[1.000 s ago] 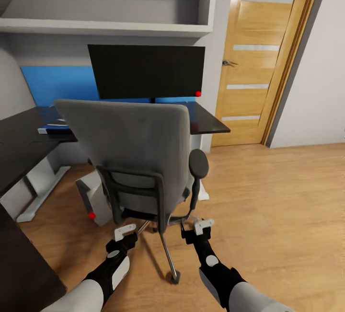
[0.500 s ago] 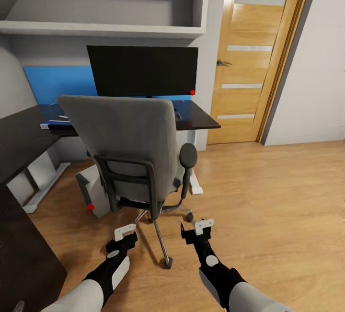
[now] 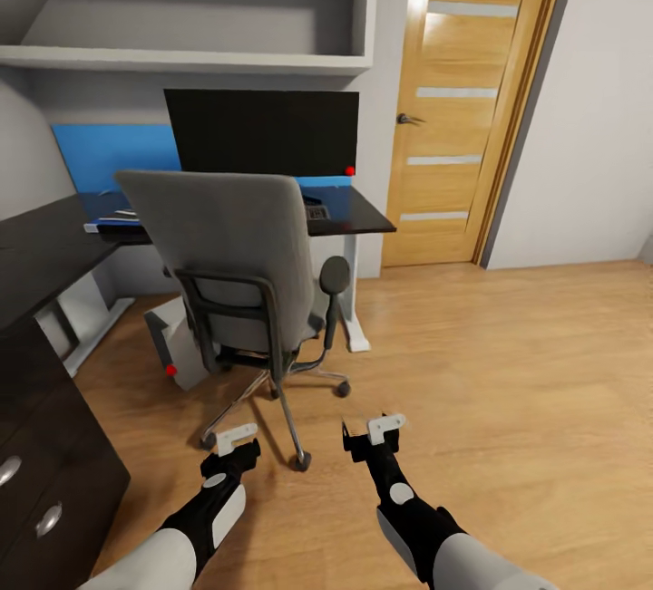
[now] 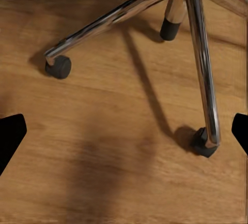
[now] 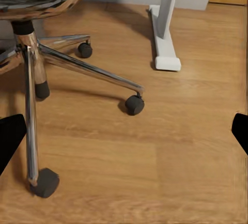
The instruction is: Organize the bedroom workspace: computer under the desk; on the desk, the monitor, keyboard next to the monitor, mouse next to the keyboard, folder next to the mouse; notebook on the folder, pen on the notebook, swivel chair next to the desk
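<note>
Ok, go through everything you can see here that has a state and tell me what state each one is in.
Door: shut.
Monitor: upright on the desk, screen dark.
Chair: upright on the floor, its back toward the camera, at the desk.
Computer: on the floor under the desk, tilted.
Drawers: shut.
Left claw: open, empty.
Right claw: open, empty.

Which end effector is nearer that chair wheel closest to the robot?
Left. The left end effector sits just beside the nearest castor; the right end effector is slightly farther on its other side.
</note>
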Controlling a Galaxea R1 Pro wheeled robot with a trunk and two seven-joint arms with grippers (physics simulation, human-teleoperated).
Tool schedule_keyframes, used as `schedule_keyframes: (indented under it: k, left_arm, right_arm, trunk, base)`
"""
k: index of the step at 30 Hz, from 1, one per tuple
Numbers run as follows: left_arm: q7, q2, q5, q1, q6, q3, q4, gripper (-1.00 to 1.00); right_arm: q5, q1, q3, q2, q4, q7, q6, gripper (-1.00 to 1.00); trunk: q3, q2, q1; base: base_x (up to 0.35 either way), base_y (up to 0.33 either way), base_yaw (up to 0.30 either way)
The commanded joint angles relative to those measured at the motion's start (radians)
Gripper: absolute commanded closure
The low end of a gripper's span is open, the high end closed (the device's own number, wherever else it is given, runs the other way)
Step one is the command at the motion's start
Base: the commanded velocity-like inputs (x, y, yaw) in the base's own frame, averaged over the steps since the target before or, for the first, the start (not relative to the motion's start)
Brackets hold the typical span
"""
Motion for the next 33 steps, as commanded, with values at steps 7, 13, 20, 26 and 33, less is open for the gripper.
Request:
schedule_keyframes:
  k: [7,13,20,26,33]
  left_arm:
    - [0.0,0.0,0.008,-0.001,-0.005,0.004,0.001,-1.0]
    - [0.0,0.001,0.008,-0.001,-0.005,0.004,0.001,-1.0]
    - [0.009,-0.005,0.008,-0.001,-0.004,0.003,0.0,-1.0]
    - [0.009,-0.007,0.009,-0.001,-0.002,0.003,-0.001,-1.0]
    - [0.007,-0.005,0.009,-0.001,-0.003,0.003,0.003,-1.0]
  right_arm:
    - [-0.002,-0.001,0.007,0.0,0.002,-0.009,-0.003,-1.0]
    - [-0.002,-0.001,0.007,0.0,0.001,-0.009,-0.004,-1.0]
    - [-0.001,-0.001,0.005,0.0,0.002,-0.009,-0.004,-1.0]
    - [0.0,-0.001,0.005,0.0,0.002,-0.009,-0.004,-1.0]
    - [-0.005,-0.001,0.002,0.0,0.003,-0.01,-0.005,-1.0]
  trunk:
    - [-0.001,0.0,-0.001]
    - [0.012,0.028,-0.016]
    - [0.034,0.077,-0.043]
    - [0.052,0.119,-0.066]
    - [0.074,0.168,-0.093]
  base:
    - [-0.188,-0.077,0.0]
    - [-0.025,-0.008,0.0]
    - [-0.002,-0.001,0.0]
    - [-0.077,0.0,0.0]
    - [-0.299,0.0,0.0]
